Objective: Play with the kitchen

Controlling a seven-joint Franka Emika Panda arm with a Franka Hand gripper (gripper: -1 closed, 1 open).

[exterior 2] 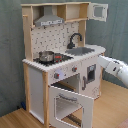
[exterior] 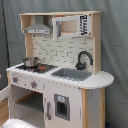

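The kitchen [exterior 2: 62,60] fills most of the room as I look at it, a toy unit of white panels and light wood standing on a wooden floor [exterior 2: 15,119] against a grey curtain [exterior: 115,45]. In the first exterior view it sits square in the middle of the frame; in the second exterior view it is turned so that its front faces the second exterior view's right.

The robot arm [exterior 2: 114,69] comes in from the second exterior view's right edge, a white, rounded limb stretched out roughly level and pointing toward the cabinet front below the sink [exterior 2: 84,50]. Its near end is short of the white panel with the dark window [exterior 2: 91,74]. The gripper itself is hidden or too blurred there, so I cannot tell how its fingers stand or whether it has hold of anything. In the first exterior view only a pale rounded shape [exterior: 17,123] shows at the bottom left corner.

The oven door [exterior 2: 71,106] hangs open, swung out sideways. Up top sit the grey hood [exterior: 38,30] and a cupboard with a framed door [exterior: 70,26]. The black faucet [exterior: 83,59] arches over the sink. A small metal pot [exterior: 30,62] stands on the red-black stovetop [exterior: 44,67], and knobs [exterior 2: 57,76] dot the front.
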